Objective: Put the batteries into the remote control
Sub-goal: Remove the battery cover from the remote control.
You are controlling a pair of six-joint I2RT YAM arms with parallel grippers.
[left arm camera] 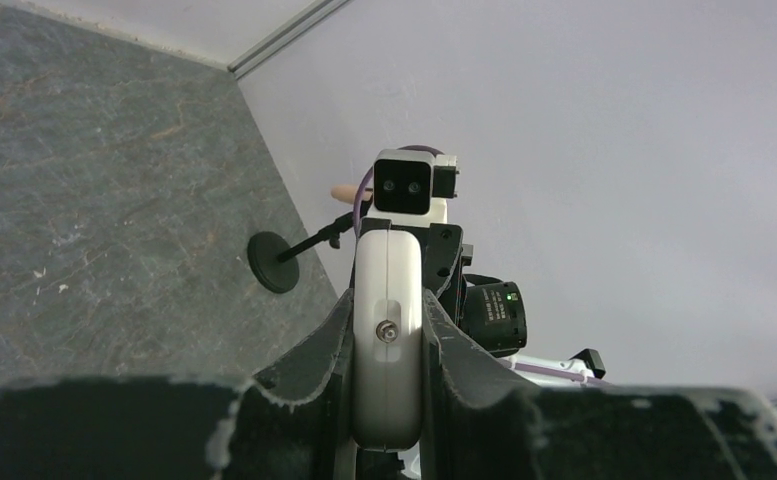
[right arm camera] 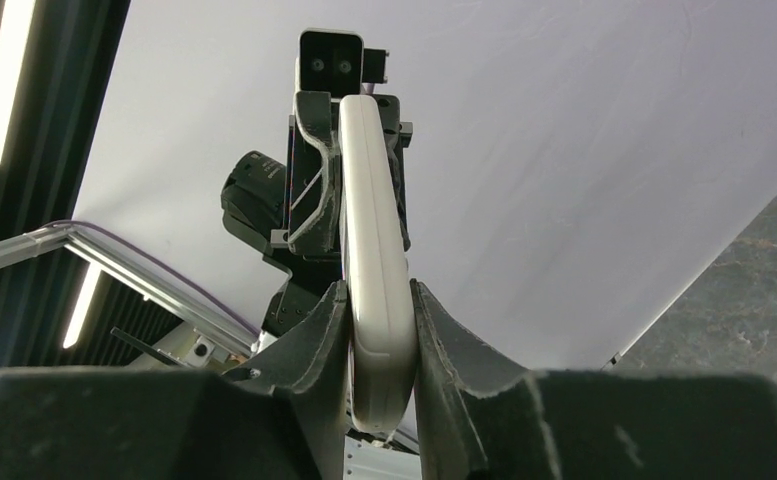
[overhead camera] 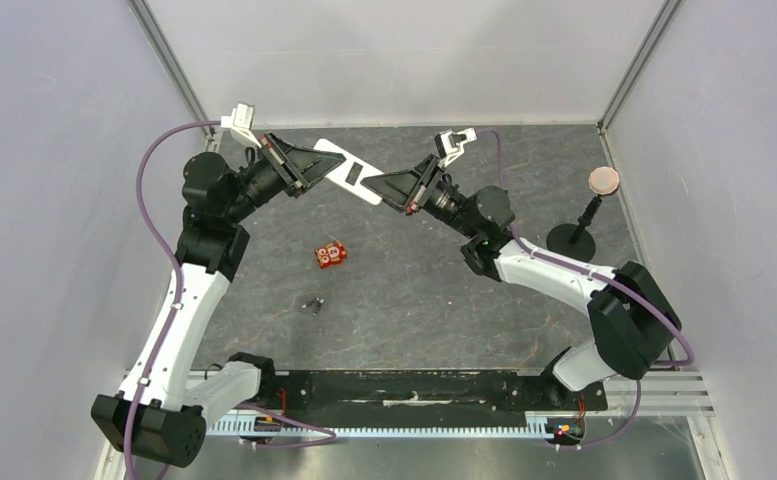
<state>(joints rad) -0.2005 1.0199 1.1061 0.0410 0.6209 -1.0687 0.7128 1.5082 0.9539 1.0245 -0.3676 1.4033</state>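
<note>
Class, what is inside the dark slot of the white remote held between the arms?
On the remote control, the slot shows only darkness; its contents cannot be seen. The left tool and right tool cover its ends.

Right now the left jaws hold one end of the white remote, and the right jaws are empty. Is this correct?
Not the right jaws: the right wrist view shows them closed on the remote control at its other end. The left jaws do hold one end.

white remote control, grey mottled table
</note>
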